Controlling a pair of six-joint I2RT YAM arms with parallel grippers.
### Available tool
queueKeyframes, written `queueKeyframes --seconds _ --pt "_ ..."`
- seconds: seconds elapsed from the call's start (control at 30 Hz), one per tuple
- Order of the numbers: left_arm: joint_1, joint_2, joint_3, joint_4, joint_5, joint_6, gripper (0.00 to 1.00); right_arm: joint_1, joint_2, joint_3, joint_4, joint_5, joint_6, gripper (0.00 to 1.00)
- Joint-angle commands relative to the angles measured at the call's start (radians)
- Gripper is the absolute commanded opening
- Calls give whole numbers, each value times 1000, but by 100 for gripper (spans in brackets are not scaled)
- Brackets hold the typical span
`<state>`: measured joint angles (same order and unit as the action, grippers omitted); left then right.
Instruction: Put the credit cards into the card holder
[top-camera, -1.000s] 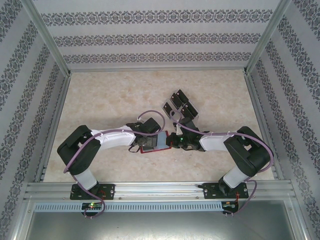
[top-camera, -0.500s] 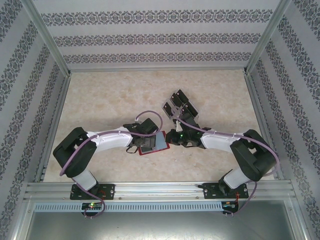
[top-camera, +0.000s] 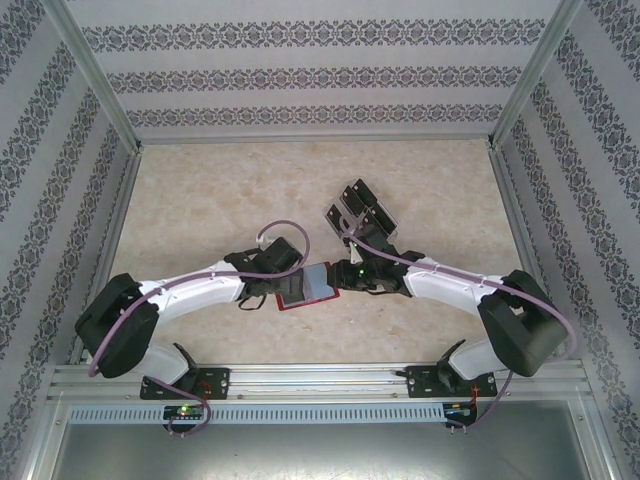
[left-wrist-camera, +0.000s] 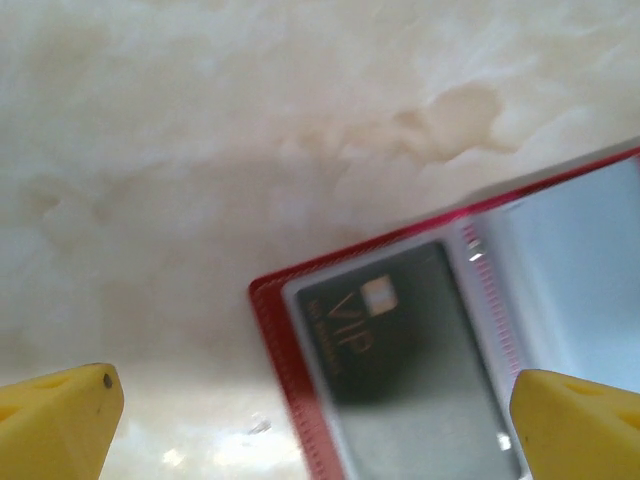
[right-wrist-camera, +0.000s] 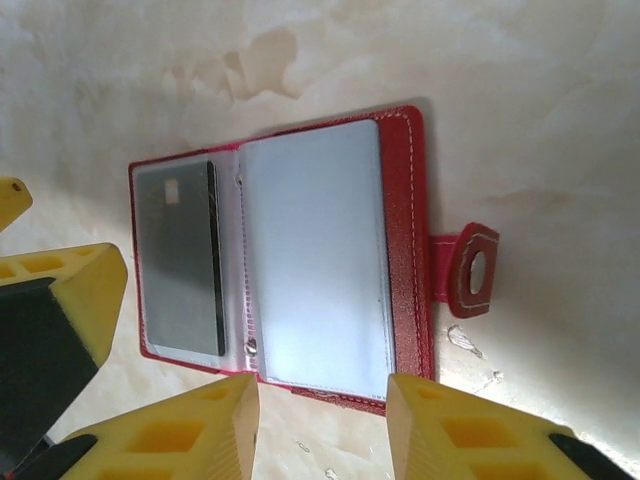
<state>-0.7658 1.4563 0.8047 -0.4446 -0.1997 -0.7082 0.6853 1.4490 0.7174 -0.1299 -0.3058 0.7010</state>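
The card holder (top-camera: 312, 285) lies open and flat on the table between my two grippers, red outside with grey-blue pockets (right-wrist-camera: 315, 260) and its snap tab (right-wrist-camera: 470, 268) sticking out. One black credit card (right-wrist-camera: 180, 262) sits in an end pocket; its gold "VIP" print shows in the left wrist view (left-wrist-camera: 395, 335). Several more credit cards (top-camera: 358, 197) lie in a loose cluster just beyond the holder. My left gripper (left-wrist-camera: 320, 430) hangs wide open over the holder's card end (top-camera: 278, 290). My right gripper (right-wrist-camera: 320, 430) is open at the holder's long edge (top-camera: 344, 280), with nothing between its fingers.
The marble-patterned table (top-camera: 200, 200) is fenced by aluminium rails and patterned walls. One finger (right-wrist-camera: 60, 310) of the left gripper shows close to the holder in the right wrist view. Small specks (right-wrist-camera: 462, 340) lie on the table near the snap tab.
The right gripper has opened from shut and now stands off the holder's edge. Both arms have risen and spread further out at the elbows. The holder stays in place.
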Motion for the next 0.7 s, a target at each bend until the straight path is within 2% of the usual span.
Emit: queueKeyframes --seconds 0.0,0.67 --pt "17 -25 -54 -31 -19 -25 100 30 35 52 -59 57 -42 39" --pt "20 -3 -147 39 -5 -57 100 82 180 116 -43 57 -46 39"
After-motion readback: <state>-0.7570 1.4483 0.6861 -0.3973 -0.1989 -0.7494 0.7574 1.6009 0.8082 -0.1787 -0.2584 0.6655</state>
